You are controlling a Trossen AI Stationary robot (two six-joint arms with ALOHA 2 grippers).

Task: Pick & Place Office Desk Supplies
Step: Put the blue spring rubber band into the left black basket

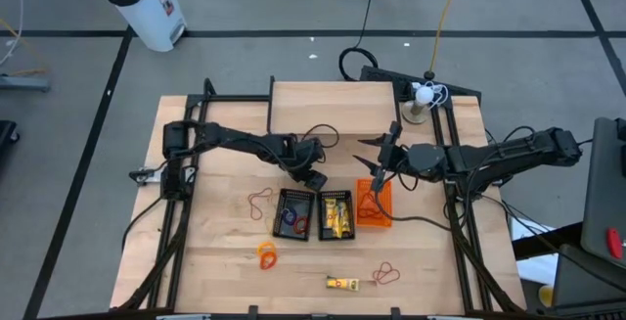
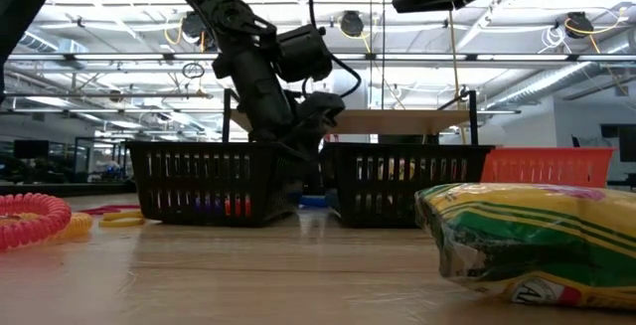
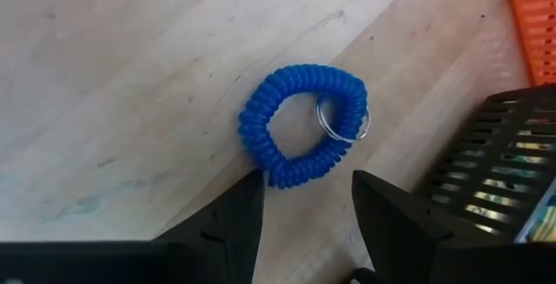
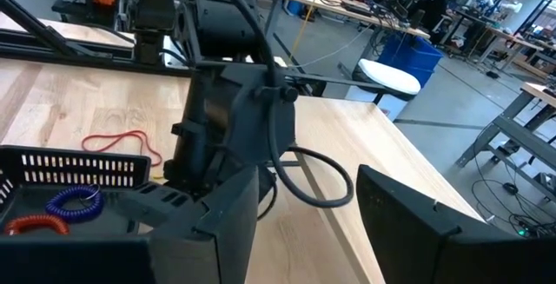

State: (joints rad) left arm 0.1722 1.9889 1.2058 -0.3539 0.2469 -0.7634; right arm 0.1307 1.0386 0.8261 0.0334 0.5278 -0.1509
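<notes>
Blue coil (image 3: 302,125) with a metal key ring (image 3: 340,117) lies flat on the table (image 1: 215,251), just beside the 2 black baskets. Your left gripper (image 3: 300,199) hangs right over it, jaws apart with nothing between them, and the coil sits just past the fingertips (image 3: 245,195).

Left basket (image 1: 294,212) holds another blue coil (image 4: 74,201) and a red one (image 4: 35,223). Middle basket (image 1: 336,214) holds yellow pieces. Orange basket (image 1: 375,203) sits just right of it, with a thin loop inside.

Loose on the table:
- red band (image 1: 260,203), left of the baskets
- orange and red coils (image 1: 267,253), near the front edge
- yellow packet (image 1: 342,282), front centre
- red bands (image 1: 386,275), just right of the packet

Right gripper (image 1: 372,160) is well above the table behind the orange basket, pointing toward the left arm. Jaws apart, empty.

Past the table's far edge you have a white bin (image 1: 140,2) on the floor.
</notes>
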